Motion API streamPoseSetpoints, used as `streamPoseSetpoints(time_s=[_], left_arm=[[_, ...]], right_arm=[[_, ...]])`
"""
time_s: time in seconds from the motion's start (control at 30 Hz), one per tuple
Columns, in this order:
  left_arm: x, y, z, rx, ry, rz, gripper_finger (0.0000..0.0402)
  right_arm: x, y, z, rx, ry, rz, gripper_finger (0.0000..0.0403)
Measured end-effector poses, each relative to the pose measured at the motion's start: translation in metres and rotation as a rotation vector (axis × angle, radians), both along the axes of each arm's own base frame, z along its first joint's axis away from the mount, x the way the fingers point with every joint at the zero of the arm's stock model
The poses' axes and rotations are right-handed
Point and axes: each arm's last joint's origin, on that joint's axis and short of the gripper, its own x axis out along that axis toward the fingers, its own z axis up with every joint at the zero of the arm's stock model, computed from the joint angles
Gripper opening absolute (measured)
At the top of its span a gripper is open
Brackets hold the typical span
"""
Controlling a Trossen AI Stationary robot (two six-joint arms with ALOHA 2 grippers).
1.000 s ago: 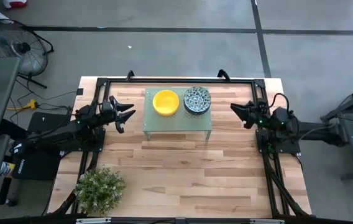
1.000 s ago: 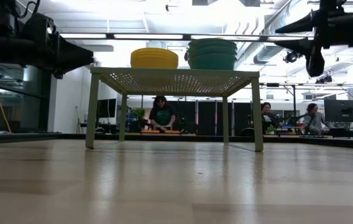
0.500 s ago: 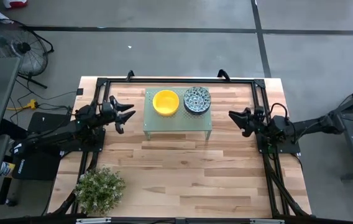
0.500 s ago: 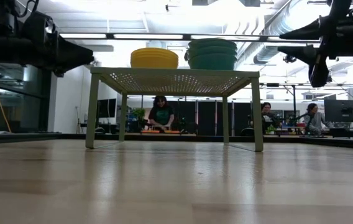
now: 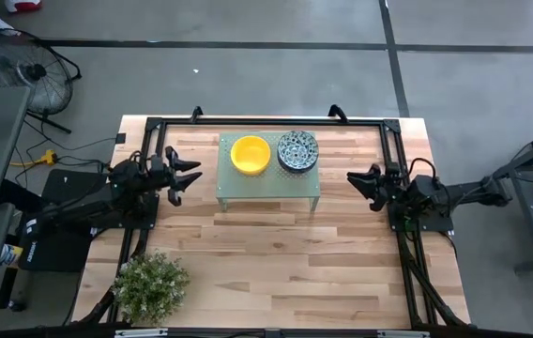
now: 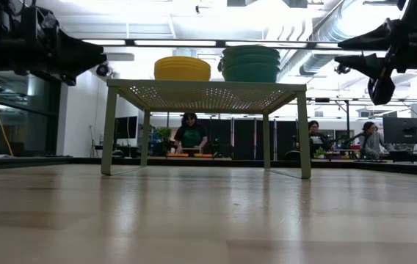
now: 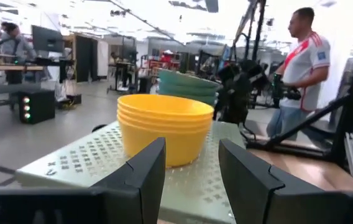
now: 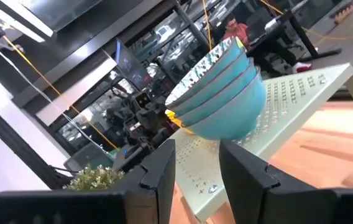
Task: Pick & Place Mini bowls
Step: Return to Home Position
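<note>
Two stacks of mini bowls sit side by side on the pale green perforated stand (image 5: pixel 268 191) toward the back of the wooden table (image 5: pixel 276 253). The yellow bowls (image 5: pixel 250 154) are on the left and the blue-green patterned bowls (image 5: pixel 296 150) just beside them on the right. The left gripper (image 5: pixel 197 169) hangs off the stand's left end, fingers spread and empty. The right gripper (image 5: pixel 355 178), off the right end, is likewise spread. A potted plant (image 5: pixel 150 284) stands at the near left corner. A white marking (image 5: pixel 38 249) by the left arm's base may be lettering, too small to read.
</note>
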Motion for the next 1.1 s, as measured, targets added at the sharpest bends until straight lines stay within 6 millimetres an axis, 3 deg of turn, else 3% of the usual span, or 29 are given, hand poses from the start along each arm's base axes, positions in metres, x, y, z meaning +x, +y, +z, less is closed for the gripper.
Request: streamPoseSetpoints(time_s=[0.23,0.5,1.1], left_arm=[[-0.0003,-0.0033,0.0009,0.060,-0.001,-0.016,0.0146],[0.0003,-0.0029,-0.0025,0.115,0.047,0.001,0.0147],[0.0004,-0.0029,-0.0032,0.113,0.053,-0.002,0.0147]], right_arm=[[-0.0040,0.0005,-0.0008,-0.097,0.024,0.021,0.0113],[-0.0030,0.0014,-0.0033,-0.325,0.116,0.015,0.0113],[-0.0029,0.0014,-0.0033,-0.337,0.120,0.014,0.0113]])
